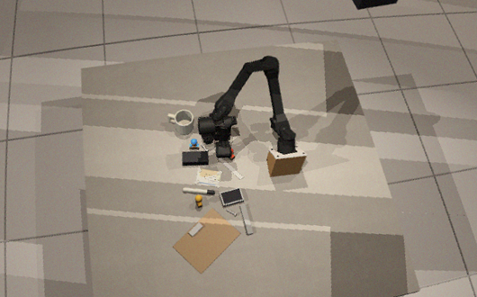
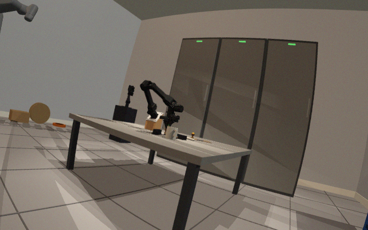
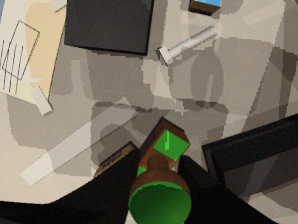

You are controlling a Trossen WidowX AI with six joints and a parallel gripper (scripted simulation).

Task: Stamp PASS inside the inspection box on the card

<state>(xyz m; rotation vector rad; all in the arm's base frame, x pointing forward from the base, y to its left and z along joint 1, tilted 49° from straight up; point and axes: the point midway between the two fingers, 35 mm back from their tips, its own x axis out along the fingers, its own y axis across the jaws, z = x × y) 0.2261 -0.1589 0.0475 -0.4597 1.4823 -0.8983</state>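
Observation:
My gripper is shut on a wooden stamp with a green knob and a green top mark; its printing face is hidden. It hangs above the bench near an open black tray, at right in the wrist view. The card is taped down; no print shows in its outlined box. A light-rimmed dark pad lies beyond the card. I cannot tell which of the two is the ink pad. A blue-knobbed stamp and an orange-knobbed stamp stand on the bench.
A black block sits beside the card. A mug, a marker, a clipboard and a grey bar lie around. A bolt, a pale strip and a partly hidden lettered wooden piece also show.

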